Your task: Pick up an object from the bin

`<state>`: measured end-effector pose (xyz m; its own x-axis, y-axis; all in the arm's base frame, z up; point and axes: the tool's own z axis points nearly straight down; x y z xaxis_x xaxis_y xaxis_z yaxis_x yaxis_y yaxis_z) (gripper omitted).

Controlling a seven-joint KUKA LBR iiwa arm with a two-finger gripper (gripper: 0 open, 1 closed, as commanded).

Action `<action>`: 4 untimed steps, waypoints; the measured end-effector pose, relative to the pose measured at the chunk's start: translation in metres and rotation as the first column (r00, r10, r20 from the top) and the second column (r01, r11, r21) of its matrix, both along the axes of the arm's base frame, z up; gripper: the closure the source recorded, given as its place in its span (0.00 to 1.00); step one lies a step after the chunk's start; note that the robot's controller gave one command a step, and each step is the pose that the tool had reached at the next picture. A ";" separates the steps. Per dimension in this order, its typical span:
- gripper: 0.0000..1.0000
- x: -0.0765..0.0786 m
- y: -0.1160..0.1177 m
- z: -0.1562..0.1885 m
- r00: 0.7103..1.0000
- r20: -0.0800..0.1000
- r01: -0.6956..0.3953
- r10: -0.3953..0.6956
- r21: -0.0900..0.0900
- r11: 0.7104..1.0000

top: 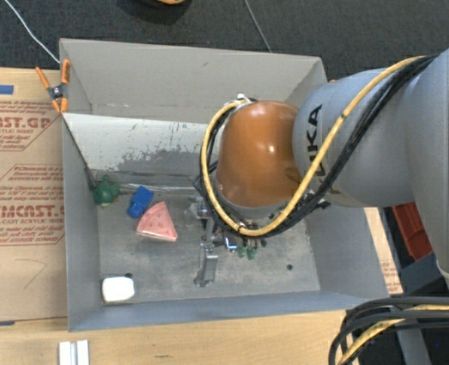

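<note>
Grey bin [186, 74], nothing apparently lifted yet: the pincer [205, 271] hangs over bare floor, apart or together I cannot tell; pink wedge [157, 223], blue block [141, 201] and white piece [118, 288] lie apart from it.

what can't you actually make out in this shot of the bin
1. Floor of the grey metal bin right of the pink triangular wedge: camera view, hidden by the arm's orange dome cover and its cables.
2. Small dark-green bits under that cover's lower edge: too small to tell robot part from bin thing.
3. Green rounded lump by the left wall: too small to tell its kind.
</note>
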<state>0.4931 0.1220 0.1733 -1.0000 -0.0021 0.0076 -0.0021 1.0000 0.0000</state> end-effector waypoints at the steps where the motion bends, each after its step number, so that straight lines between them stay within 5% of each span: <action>1: 0.00 0.002 -0.001 0.004 1.000 0.008 0.002 -0.002 0.001 1.000; 2: 0.00 0.082 0.020 -0.103 0.997 0.001 0.071 -0.071 0.002 0.997; 3: 0.00 0.086 0.016 -0.055 0.942 0.010 0.336 -0.336 0.003 0.942; 4: 0.00 0.057 0.028 -0.074 0.984 0.001 0.180 -0.180 0.001 0.984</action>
<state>0.5503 0.1503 0.0994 -0.9840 0.1783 0.0065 0.1783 0.9840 0.0012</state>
